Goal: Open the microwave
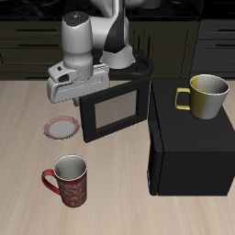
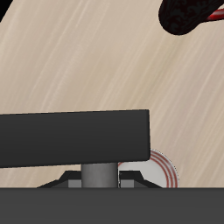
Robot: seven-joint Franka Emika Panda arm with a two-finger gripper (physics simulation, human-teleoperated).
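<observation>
You are looking at the large matte black microwave (image 1: pixel 188 147) standing on the light wood-grain counter (image 1: pixel 23 138). Its hinged door (image 1: pixel 114 112), black-framed with a grey window, stands swung well out from the body, and the cavity behind it is dark; you cannot tell whether anything is inside.

The silver and black gripper (image 1: pixel 81 84) sits at the door's upper free edge, just above the window. In the exterior view the wrist housing hides the jaws, so you cannot tell whether they are apart or closed. In the wrist view a dark slab (image 2: pixel 74 137) and a short grey post (image 2: pixel 99 175) fill the area close to the jaws; what they belong to is unclear.

Just beside the jaws, on the counter below them, lies a small round white plate with a red rim (image 1: pixel 61 128), with nothing on it.

Farther from the jaws, toward the counter's front edge, stands a red patterned mug (image 1: pixel 69 179), its grey interior empty.

On top of the microwave, well apart from the jaws, stands a yellow mug (image 1: pixel 207 95), its interior also empty.
</observation>
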